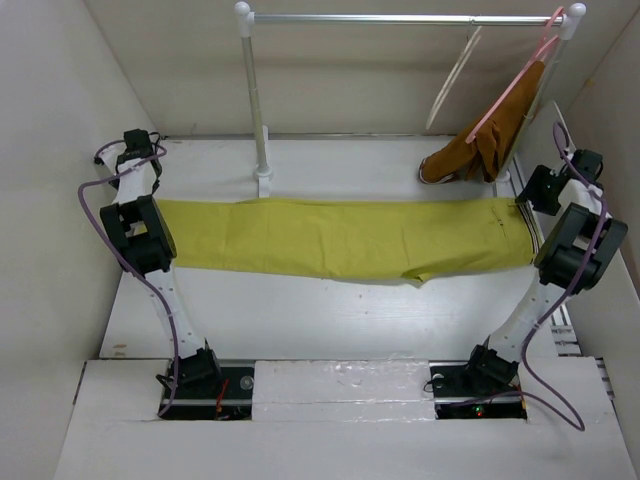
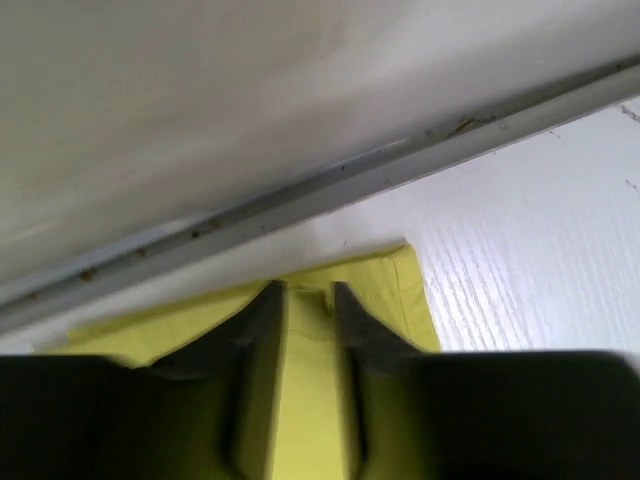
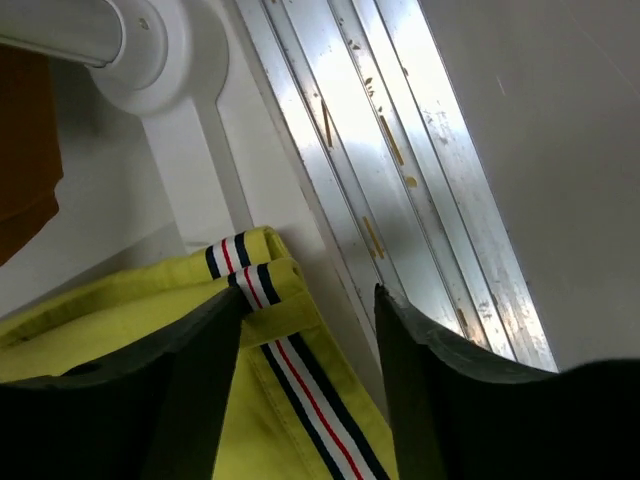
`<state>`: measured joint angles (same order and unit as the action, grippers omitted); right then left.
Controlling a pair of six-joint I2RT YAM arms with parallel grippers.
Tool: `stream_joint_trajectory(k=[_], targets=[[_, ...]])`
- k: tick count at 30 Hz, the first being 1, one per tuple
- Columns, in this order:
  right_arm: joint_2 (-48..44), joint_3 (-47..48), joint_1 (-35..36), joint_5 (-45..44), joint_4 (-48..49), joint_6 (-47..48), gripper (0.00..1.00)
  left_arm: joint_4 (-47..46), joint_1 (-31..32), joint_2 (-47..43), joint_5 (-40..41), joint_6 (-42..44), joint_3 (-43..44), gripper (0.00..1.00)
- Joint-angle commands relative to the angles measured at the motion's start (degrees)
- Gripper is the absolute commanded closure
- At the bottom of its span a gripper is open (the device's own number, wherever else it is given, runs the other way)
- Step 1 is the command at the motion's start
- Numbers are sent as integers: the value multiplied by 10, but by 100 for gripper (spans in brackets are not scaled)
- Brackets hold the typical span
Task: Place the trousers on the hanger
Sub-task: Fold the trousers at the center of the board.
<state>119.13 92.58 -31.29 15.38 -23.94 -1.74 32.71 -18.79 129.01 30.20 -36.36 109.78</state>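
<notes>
— When you look down from above, where are the trousers [image 1: 350, 238]?

— They lie long and flat across the white table [image 1: 300, 320], from the left arm [image 1: 145, 240] over to the right arm [image 1: 580, 245]. The leg ends are on the left. The waistband [image 3: 300, 378], white with dark and red stripes, is on the right.

— And the hanger [image 1: 453, 80]?

— It hangs on the metal rail [image 1: 400, 18] at the back, high up on the right, well apart from the trousers.

— What is next to it?

— A pink hanger [image 1: 514, 75] hangs just beside it on the same rail. A brown piece of clothing [image 1: 490, 140] hangs from the pink one, and its low end is down by the table.

— What about the left claw [image 2: 305, 292]?

— It is at the leg end. Its two fingers [image 2: 262, 320] are close together, and yellow cloth shows in the thin gap. I cannot tell if it pinches the cloth or only sits over it. One corner of the leg lies flat on the table, near the wall [image 2: 200, 100].

— And the right claw [image 3: 308, 295]?

— That one is wide. The striped waistband lies between its fingers, and the folded end of the band touches one finger [image 3: 200, 380]. The other finger is over the metal strip [image 3: 400, 170] at the table's edge, apart from the cloth.
</notes>
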Motion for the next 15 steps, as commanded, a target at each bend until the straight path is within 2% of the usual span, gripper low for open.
stream_joint_trajectory(k=[1, 2, 3, 4, 6, 10, 11, 13, 14, 15], targets=[[-38, 23, -10, 2, 36, -1, 37, -71, -18, -22, -12, 46, -1, 70], [-46, 22, -10, 15, 33, -2, 33, -69, -18, -29, -13, 40, -3, 62], [-57, 25, -10, 17, -2, 1, 31, -71, -18, -36, -32, 38, -11, 44], [-82, 22, -10, 13, -16, 2, 27, -70, -18, -48, -40, 38, -12, 40], [-126, -12, -10, 10, -21, -1, 27, -64, -18, -68, -47, 33, -25, 34], [-277, -178, -29, 5, 32, -42, 27, -72, 0, -152, -94, 9, -87, 35], [-332, -255, -29, 4, 47, -50, 27, -96, 13, -169, -111, 9, -110, 36], [-375, -326, -45, 6, 83, -78, 27, -136, 69, -225, -166, 4, -183, 42], [-400, -394, -62, 30, 100, -84, 28, -158, 94, -243, -208, 2, -213, 46], [-406, -418, -75, 39, 125, -88, 28, -173, 121, -262, -216, 1, -261, 47]])
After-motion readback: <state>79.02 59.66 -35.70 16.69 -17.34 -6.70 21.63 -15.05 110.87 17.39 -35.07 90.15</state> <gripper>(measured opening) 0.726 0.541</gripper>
